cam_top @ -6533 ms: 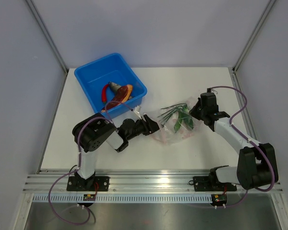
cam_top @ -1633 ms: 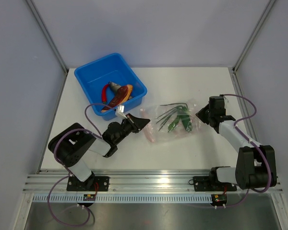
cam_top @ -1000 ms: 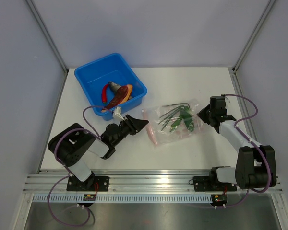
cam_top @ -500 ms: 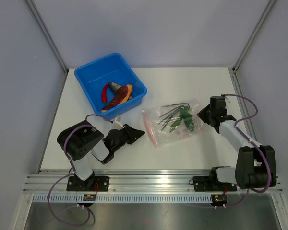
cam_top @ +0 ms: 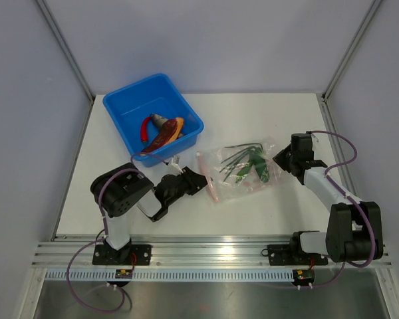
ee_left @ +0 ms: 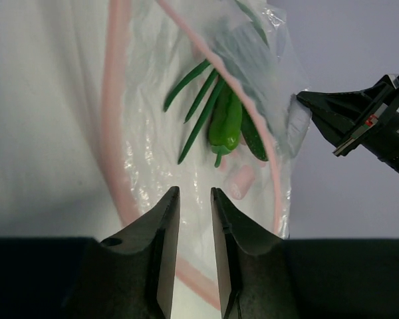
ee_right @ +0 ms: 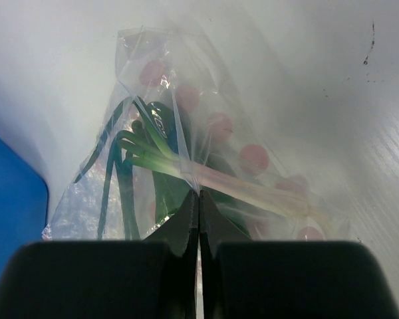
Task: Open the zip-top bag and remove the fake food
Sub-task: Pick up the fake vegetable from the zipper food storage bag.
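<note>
We found the tabletop point(cam_top: 266, 113) bare behind the zip-top bag point(cam_top: 243, 174) and along the near strip in front of it, so a gripper could pass on either side. At the far left the blue tub point(cam_top: 123, 109) blocked the way, its near corner close to the left gripper point(cam_top: 201, 181), whose narrowly parted jaws stood just short of the bag's mouth. The right gripper point(cam_top: 276, 158), jaws pinched on the bag's right-hand edge, closed off that side, the enclosure wall point(cam_top: 386, 133) near behind it.
</note>
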Controlling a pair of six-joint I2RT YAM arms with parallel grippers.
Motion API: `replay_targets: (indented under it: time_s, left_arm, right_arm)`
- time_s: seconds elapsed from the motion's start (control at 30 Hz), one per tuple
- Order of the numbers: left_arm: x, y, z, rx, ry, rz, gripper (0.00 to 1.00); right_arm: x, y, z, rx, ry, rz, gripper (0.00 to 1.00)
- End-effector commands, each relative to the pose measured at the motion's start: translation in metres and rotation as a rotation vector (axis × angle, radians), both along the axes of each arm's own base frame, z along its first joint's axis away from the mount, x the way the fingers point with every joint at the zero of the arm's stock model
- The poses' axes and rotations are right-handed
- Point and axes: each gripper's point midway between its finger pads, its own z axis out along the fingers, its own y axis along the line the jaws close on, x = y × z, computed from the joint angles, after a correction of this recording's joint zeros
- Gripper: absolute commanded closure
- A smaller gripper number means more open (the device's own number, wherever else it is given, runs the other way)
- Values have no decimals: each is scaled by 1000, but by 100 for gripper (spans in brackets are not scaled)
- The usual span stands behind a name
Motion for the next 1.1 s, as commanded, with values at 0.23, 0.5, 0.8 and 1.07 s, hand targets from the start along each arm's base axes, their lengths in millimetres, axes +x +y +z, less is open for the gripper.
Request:
replay_targets:
  time_s: [0.23, 0.5, 0.8, 1.07]
  left_arm:
    - [22, -27, 74, -215, -228, 2, 66]
    - [22, -44, 51, -216, -157, -31, 58]
    - [27, -62, 44, -172, -145, -66, 55]
    - [28, -77, 34, -158, -116, -109, 53]
  right_arm:
    - [7, -2, 10, -4, -44, 4, 100]
    - [9, 3, -1, 14, -17, 23, 100]
    - [11, 9, -15, 38, 13, 42, 100]
    - [13, 22, -29, 96, 37, 81, 100]
